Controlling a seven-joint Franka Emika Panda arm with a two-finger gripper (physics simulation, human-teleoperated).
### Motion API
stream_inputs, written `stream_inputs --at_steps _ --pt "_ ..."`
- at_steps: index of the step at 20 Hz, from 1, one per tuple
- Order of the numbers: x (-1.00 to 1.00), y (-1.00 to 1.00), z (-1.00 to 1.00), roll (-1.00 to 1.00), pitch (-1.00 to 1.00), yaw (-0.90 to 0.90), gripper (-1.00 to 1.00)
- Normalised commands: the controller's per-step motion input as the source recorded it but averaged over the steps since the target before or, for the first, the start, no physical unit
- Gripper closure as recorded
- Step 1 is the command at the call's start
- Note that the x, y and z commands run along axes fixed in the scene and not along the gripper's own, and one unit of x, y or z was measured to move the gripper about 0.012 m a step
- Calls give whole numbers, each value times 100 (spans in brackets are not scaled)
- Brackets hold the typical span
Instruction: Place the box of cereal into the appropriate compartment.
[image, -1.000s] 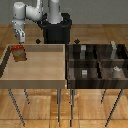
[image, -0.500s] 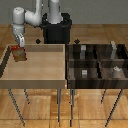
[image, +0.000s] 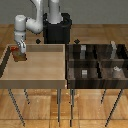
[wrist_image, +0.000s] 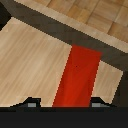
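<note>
The box of cereal (image: 20, 57) is a small red-orange carton standing near the back corner of the light-wood tray (image: 35, 75) at the exterior view's left. My gripper (image: 19, 51) hangs straight over it, almost touching its top. In the wrist view the box of cereal (wrist_image: 81, 72) fills the space ahead of my gripper (wrist_image: 65, 103). The fingertips (wrist_image: 32, 103) stand apart on either side of it, one with a visible gap, so the gripper is open. The appropriate compartment (image: 120, 56), holding a tall pale grey block (image: 114, 50), is the back cell at the exterior view's right.
The dark divided bin (image: 68, 65) stands beside the tray, on the exterior view's right. Its other cells hold a grey block (image: 82, 50), a small grey cube (image: 85, 73) and another grey piece (image: 116, 70). The tray's raised wall (wrist_image: 75, 30) runs just behind the box.
The arm has come down toward the box. The box has not moved.
</note>
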Motion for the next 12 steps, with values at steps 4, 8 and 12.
stream_inputs --at_steps 4,8,12 --pt "0 0 0 0 0 0 100" --pt "0 0 25 0 0 0 100" --pt "0 0 50 0 0 0 100"
